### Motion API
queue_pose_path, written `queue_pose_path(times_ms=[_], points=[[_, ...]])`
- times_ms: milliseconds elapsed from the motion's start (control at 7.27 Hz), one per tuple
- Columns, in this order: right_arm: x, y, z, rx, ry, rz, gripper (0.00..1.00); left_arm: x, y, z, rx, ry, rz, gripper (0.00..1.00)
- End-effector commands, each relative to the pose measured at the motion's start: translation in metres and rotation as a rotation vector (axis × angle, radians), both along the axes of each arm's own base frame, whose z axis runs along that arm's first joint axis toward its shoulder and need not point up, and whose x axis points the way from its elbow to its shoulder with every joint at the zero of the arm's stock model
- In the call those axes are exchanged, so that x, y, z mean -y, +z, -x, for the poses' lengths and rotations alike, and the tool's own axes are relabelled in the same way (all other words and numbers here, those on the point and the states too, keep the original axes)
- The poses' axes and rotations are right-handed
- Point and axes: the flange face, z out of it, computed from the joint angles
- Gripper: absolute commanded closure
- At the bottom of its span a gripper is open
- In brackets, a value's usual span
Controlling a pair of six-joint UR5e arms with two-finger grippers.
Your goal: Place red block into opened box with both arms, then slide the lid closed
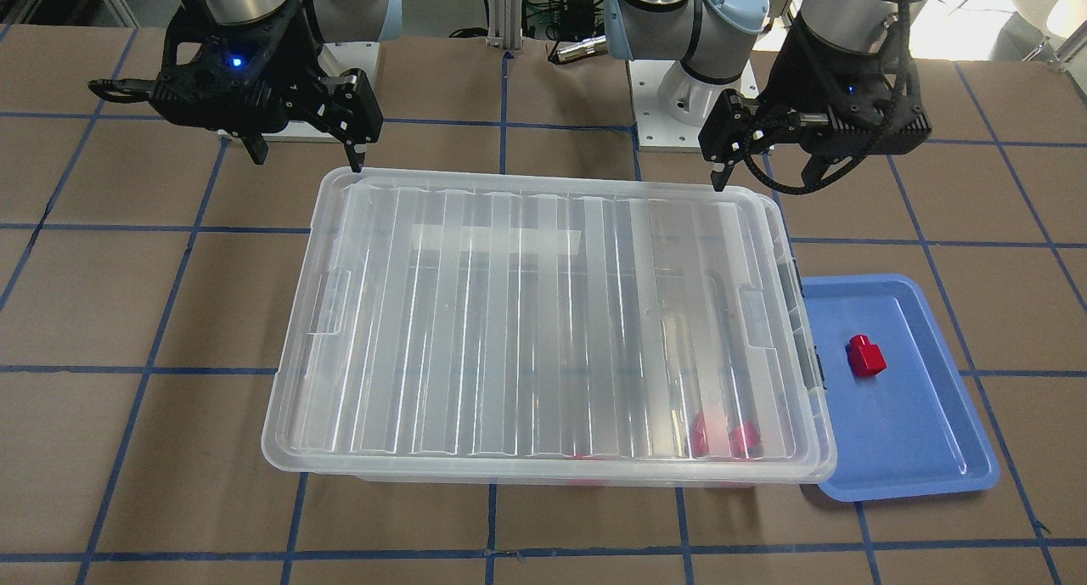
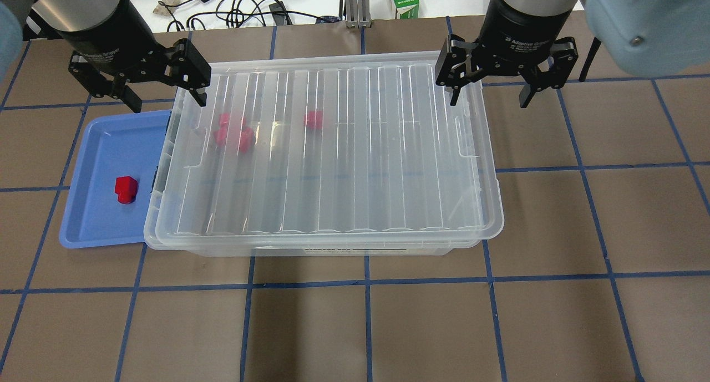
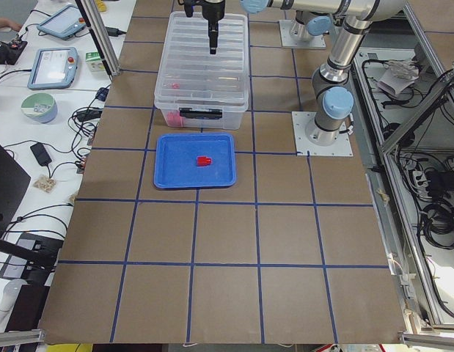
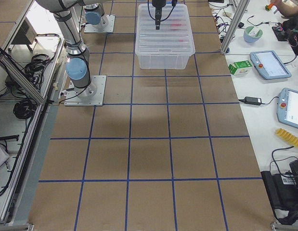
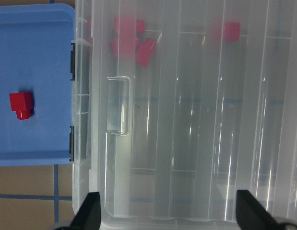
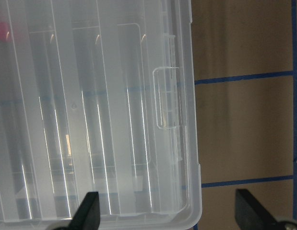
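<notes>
lid (image 2: 333, 149) atop box (image 2: 277, 250); 1 red block (image 2: 126, 189) in adj. tray (image 2: 94, 149)

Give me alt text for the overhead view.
A clear lid lies on the box, red blocks blurred beneath it. The left gripper and right gripper hover open above its ends. Another red block sits on a blue tray beside the box.

Red blocks (image 2: 230, 130) blurred thru lid (image 2: 333, 149); blue tray (image 2: 94, 149) edge hidden by box (image 2: 333, 250)
</notes>
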Motion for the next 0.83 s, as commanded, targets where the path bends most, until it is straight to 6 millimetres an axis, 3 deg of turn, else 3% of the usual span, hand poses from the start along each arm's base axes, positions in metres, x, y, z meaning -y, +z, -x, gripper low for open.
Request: queue_pose_path(times_ms=[0, 275, 550, 688], points=[[0.000, 0.000, 0.001, -0.004, -0.001, 0.001, 0.00, 0.003, 0.003, -0.001, 0.002, 0.004, 0.004, 0.00], [0.006, 0.002, 0.009, -0.010, -0.006, 0.006, 0.00, 0.002, 0.001, 0.000, 0.000, 0.003, 0.000, 0.00], [0.018, 0.007, 0.048, -0.011, 0.002, 0.017, 0.00, 0.000, -0.001, 0.000, -0.001, 0.003, -0.002, 0.00], [0.020, -0.003, 0.056, -0.013, -0.003, 0.006, 0.00, 0.000, -0.002, 0.000, -0.001, 0.003, -0.005, 0.00]])
